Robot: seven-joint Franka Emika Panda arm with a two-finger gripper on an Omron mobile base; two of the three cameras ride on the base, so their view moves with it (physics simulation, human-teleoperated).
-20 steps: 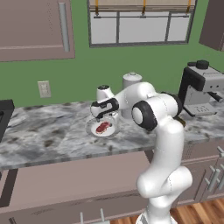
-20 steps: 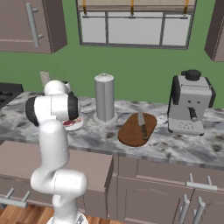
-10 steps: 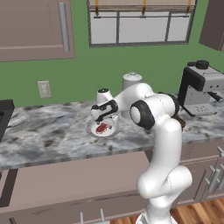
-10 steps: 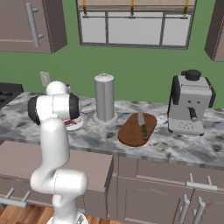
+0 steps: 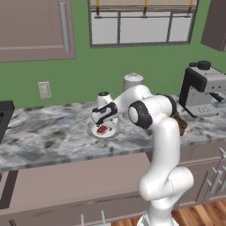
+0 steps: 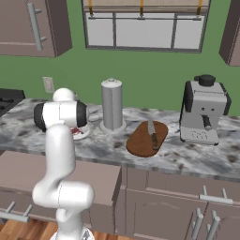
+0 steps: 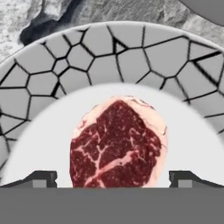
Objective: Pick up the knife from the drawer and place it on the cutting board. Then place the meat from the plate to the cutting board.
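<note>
Red meat (image 7: 117, 144) on the plate (image 7: 131, 57) looked soft and slick, so you wanted your wide-open, empty claw (image 7: 113, 179) straddling its flat middle.

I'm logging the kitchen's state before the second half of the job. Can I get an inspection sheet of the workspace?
Surface: grey marbled countertop, nothing spilled.
Job's things: knife lies on the cutting board; meat lies flat on the plate; the drawer looks open.
Clutter: grey canister between plate and board; coffee machine at the right end.
Grippers: gripper open, low over the plate, fingertips either side of the meat, not gripping.
Cables: nothing seen.
Surroundings: green wall, window, wall outlet, upper cabinets, a dark stove edge at far left.
</note>
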